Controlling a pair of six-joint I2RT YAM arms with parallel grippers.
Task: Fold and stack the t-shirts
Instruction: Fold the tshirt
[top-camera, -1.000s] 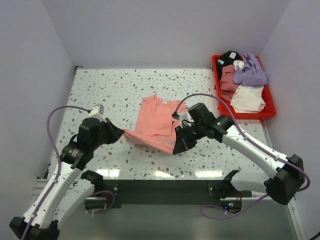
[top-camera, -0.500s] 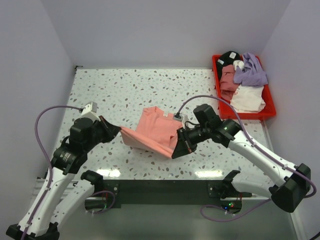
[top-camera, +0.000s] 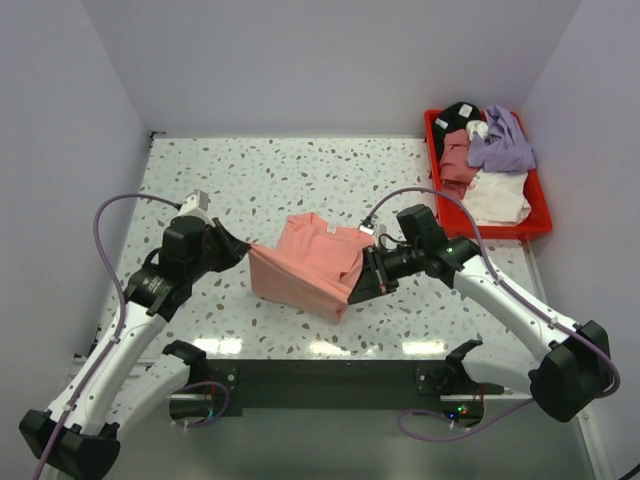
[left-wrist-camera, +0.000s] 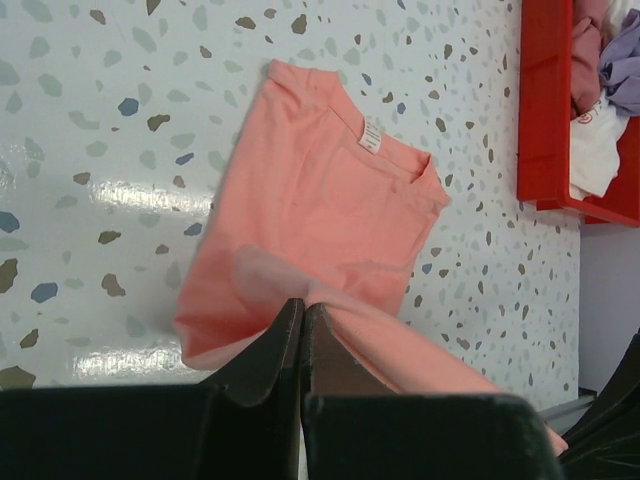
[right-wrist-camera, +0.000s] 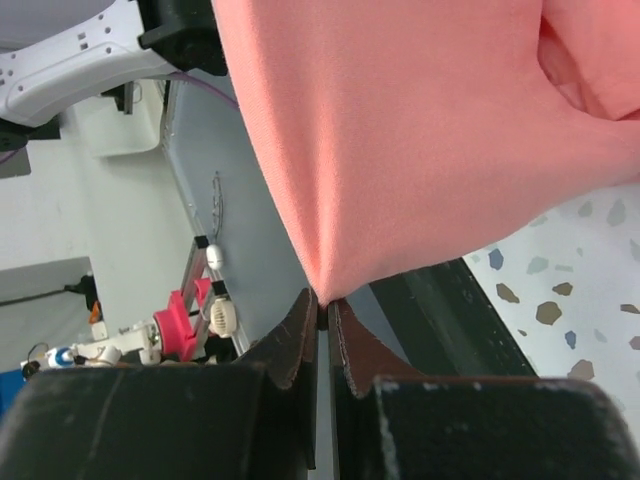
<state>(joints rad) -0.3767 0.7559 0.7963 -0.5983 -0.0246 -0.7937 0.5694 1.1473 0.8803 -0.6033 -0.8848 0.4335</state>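
A salmon-pink t-shirt (top-camera: 312, 262) lies partly on the speckled table, its collar end flat at the back and its near hem lifted off the surface. My left gripper (top-camera: 246, 250) is shut on the shirt's left bottom corner (left-wrist-camera: 300, 300). My right gripper (top-camera: 362, 285) is shut on the right bottom corner (right-wrist-camera: 325, 292). The cloth hangs in a sagging fold between the two grippers. In the left wrist view the collar with its white label (left-wrist-camera: 370, 135) lies flat on the table.
A red bin (top-camera: 540, 215) at the back right holds several crumpled shirts: purple (top-camera: 500, 140), white (top-camera: 495, 197), maroon (top-camera: 458, 160) and a black one. It also shows in the left wrist view (left-wrist-camera: 550, 110). Grey walls enclose the table.
The left gripper has carried the shirt's near hem up and toward the back. The left gripper moved back. The fold now hangs higher over the flat part.
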